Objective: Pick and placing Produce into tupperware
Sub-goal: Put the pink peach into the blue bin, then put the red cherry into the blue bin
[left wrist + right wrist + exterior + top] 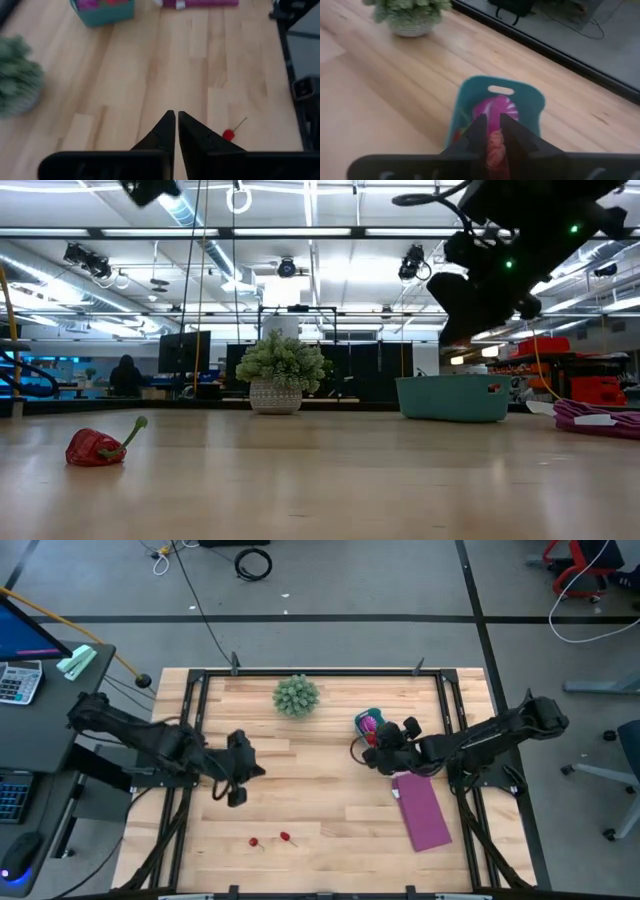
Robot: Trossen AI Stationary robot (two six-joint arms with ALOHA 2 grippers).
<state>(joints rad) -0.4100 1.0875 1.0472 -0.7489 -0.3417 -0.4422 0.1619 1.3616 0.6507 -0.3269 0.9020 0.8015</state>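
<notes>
Ahead of the dark right gripper (492,131) sits the teal tub (532,102), and inside it a ball striped magenta and white (496,111) — a reddish piece (495,147) shows between the fingers. Beside the black left gripper (176,122) lies a red cherry (228,134) on pale wood (320,810). Near the right gripper — a purple sheet (421,811), a grey-green spiky plant (296,695).

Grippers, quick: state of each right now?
Left gripper: shut, empty, above the bare table.
Right gripper: shut on a red produce piece, over the teal tub.
</notes>
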